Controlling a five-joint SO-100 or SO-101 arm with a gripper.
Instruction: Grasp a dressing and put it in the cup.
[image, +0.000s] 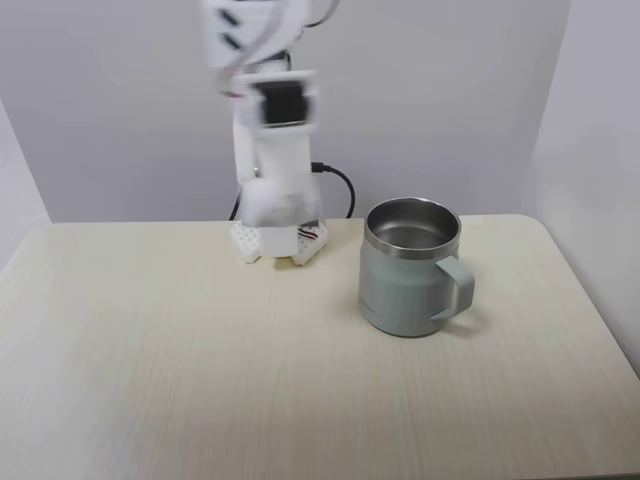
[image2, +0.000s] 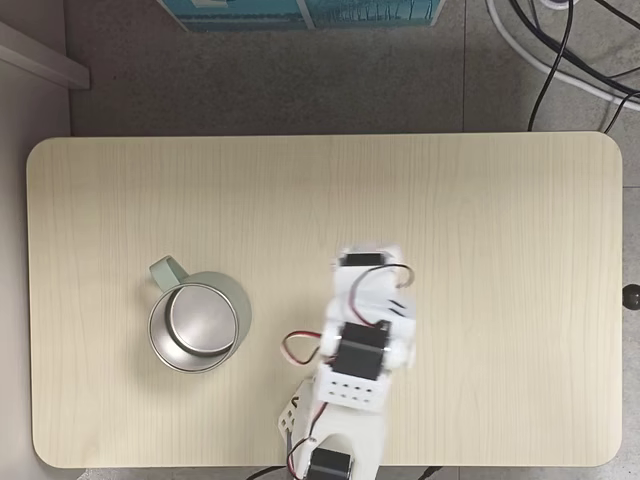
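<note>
One cup (image2: 198, 325) well left of the blurred hand (image2: 366, 262).

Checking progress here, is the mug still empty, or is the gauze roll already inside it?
Empty as far as visible: both fixed views show only bare steel inside the cup, which stands upright.

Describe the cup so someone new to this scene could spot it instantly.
Start from the pale wood-grain table. In a fixed view the cup stands upright to the right of the white arm's base, apart from it. It is a squat sage-green mug with a bare steel rim and inside and a squared green handle, the one coloured thing on the tabletop.
</note>
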